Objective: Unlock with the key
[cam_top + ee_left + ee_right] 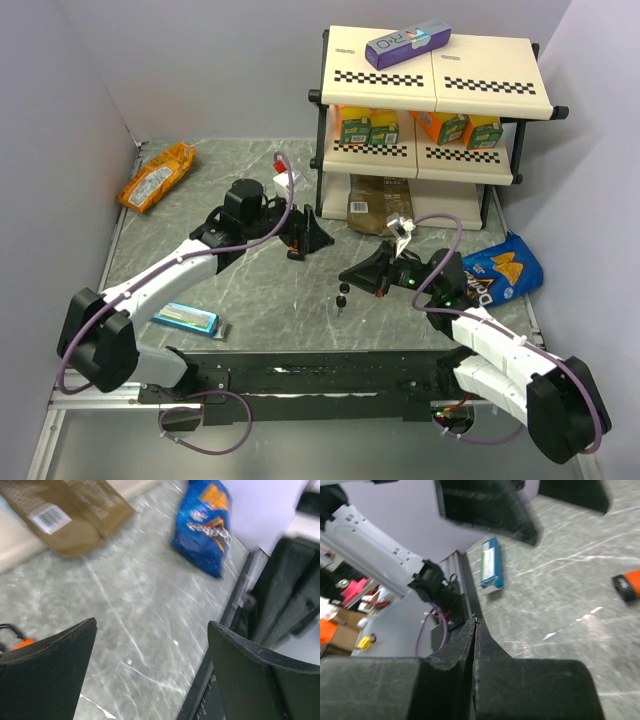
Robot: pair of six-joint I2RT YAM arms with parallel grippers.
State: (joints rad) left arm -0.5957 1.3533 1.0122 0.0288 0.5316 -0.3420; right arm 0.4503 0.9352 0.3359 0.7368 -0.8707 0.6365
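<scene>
Right gripper [475, 625] closed tight, fingers pressed flat together, nothing visible between them. Left gripper [152, 626] wide open, empty, near orange-red padlock [626, 584]. Key [342, 298]: tiny dark bunch, black heads, blades too small to make out, just beside right fingertips over table [250, 290]; pinched or lying free, cannot tell. Step, I judge: securing key, lock not yet reached. Next move needs firm hold on head, blade free, lined up to keyhole.
</scene>
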